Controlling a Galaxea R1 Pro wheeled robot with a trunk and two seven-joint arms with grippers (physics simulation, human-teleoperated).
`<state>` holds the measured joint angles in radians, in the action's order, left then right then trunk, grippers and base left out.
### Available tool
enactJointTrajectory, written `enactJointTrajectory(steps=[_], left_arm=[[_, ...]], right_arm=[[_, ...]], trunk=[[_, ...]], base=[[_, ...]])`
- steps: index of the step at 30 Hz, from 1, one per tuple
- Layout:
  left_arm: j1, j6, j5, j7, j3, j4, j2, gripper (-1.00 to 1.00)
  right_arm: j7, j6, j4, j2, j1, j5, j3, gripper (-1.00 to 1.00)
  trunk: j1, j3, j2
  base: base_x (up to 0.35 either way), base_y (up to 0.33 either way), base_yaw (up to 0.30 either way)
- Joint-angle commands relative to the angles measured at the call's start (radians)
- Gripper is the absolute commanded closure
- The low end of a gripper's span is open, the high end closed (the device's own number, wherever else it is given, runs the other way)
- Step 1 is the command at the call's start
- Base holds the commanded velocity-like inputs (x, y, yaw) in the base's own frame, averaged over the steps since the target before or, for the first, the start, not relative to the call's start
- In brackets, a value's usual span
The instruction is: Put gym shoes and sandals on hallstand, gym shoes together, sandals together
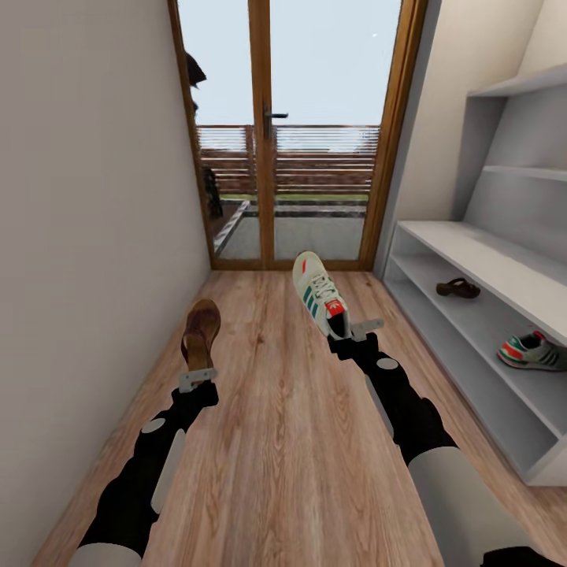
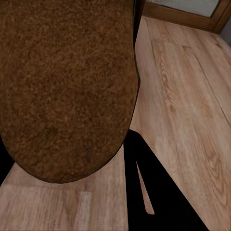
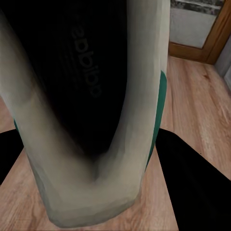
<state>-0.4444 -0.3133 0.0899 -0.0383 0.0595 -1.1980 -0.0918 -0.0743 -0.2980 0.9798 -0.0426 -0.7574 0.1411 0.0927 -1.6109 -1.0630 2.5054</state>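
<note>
Both arms are loaded: the left gripper [image 1: 197, 379] has its fingers clamped on the heel end of a brown sandal [image 1: 200, 331], and the right gripper [image 1: 356, 329] is pinching the heel of a white sneaker [image 1: 317, 293] with green stripes, toe pointing away toward the glass door [image 1: 293, 134]. Both shoes hang clear above the wood floor [image 1: 283, 441]. Over on the right stands the grey shoe rack [image 1: 472, 244], and its lower shelf already carries the other sandal [image 1: 458, 288] further back and the other sneaker [image 1: 532, 351] nearer, well apart from each other. In the left wrist view the sandal's sole [image 2: 62, 86] looks rough and stiff, so a heel pinch should hold, though it seems light and could swivel. In the right wrist view the sneaker's collar [image 3: 86, 144] looks soft and padded; I'd say the firmer heel rim is the safest place to hold.
</note>
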Motion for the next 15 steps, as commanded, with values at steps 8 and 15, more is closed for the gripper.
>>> enactJointTrajectory(steps=[8, 15], left_arm=[[0.000, -0.007, 0.007, -0.005, 0.003, -0.002, -0.002, 1.00], [0.000, -0.007, 0.007, -0.005, 0.003, -0.002, -0.002, 1.00]], right_arm=[[-0.004, -0.006, 0.002, 0.000, 0.000, 0.011, -0.001, 1.00], [-0.004, -0.006, 0.002, 0.000, 0.000, 0.011, -0.001, 1.00]], trunk=[[0.000, -0.001, 0.000], [0.000, -0.001, 0.000]], base=[[0.343, 0.000, 0.000], [0.343, 0.000, 0.000]])
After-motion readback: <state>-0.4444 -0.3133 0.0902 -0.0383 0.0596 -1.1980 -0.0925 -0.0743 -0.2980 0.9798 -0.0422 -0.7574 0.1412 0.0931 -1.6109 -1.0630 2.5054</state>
